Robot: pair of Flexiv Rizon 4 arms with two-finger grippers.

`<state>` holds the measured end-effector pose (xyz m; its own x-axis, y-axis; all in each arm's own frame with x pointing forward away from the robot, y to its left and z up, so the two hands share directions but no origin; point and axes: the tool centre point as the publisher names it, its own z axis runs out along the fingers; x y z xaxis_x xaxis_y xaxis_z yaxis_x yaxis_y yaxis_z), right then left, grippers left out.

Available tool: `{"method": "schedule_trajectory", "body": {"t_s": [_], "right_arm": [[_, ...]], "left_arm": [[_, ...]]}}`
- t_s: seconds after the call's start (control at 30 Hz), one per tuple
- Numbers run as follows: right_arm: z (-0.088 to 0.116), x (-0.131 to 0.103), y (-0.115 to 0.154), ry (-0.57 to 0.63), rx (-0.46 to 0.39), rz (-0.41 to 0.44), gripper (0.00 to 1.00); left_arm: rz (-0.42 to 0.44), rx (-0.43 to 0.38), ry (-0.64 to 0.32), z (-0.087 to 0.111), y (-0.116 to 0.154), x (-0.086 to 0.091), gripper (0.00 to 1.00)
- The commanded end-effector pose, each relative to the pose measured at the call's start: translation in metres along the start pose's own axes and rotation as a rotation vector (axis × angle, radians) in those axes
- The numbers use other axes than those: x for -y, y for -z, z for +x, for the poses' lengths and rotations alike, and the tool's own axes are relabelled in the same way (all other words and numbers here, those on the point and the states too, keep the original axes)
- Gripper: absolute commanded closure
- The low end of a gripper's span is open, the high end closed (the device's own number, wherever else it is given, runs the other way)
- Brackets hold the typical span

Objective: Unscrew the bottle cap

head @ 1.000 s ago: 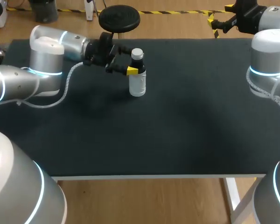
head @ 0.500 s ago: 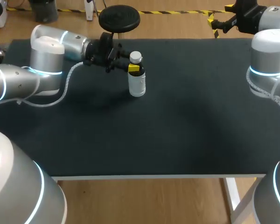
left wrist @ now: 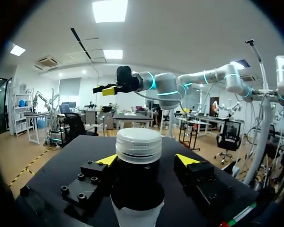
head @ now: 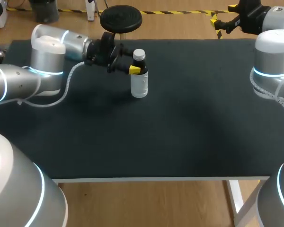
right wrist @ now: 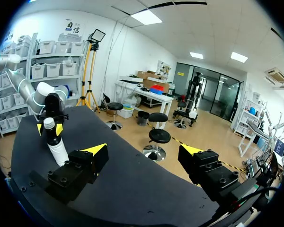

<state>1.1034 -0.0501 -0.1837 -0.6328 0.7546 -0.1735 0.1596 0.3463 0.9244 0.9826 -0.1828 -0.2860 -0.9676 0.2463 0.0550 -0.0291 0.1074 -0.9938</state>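
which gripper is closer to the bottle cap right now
Left. The left gripper sits around the neck of the bottle, just under the bottle cap. The right gripper hangs far off, past the far right corner of the table.

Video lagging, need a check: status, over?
Left gripper open, astride bottle neck. Right gripper open, parked far side. Cap on, bottle upright. Nothing in the way.
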Motion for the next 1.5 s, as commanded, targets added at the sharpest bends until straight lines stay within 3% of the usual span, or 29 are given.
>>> {"method": "schedule_trajectory", "body": {"t_s": [0.03, 0.27, 0.37, 0.4, 0.43, 1.5], "right_arm": [[-0.0003, 0.0002, -0.0003, 0.000, -0.001, -0.001, 0.00], [-0.0003, 0.0002, -0.0003, 0.000, -0.001, -0.001, 0.00], [-0.0003, 0.0002, -0.0003, 0.000, -0.001, -0.001, 0.00], [-0.0003, 0.0002, -0.0003, 0.000, -0.001, -0.001, 0.00], [-0.0003, 0.0002, -0.0003, 0.000, -0.001, -0.001, 0.00], [-0.0003, 0.0002, -0.0003, 0.000, -0.001, -0.001, 0.00]], "left_arm": [[0.000, -0.007, 0.001, -0.0038, 0.0004, -0.0012, 0.53], [-0.005, -0.004, -0.001, -0.0052, 0.0004, -0.0011, 0.64], [-0.005, -0.003, -0.001, -0.0063, 0.0006, -0.0007, 0.76], [-0.005, -0.002, -0.001, -0.0067, 0.0007, -0.0005, 0.85], [-0.005, -0.001, -0.002, -0.0072, 0.0009, -0.0002, 1.00], [0.012, 0.002, -0.019, -0.0066, 0.0063, 0.0008, 1.00]]}}
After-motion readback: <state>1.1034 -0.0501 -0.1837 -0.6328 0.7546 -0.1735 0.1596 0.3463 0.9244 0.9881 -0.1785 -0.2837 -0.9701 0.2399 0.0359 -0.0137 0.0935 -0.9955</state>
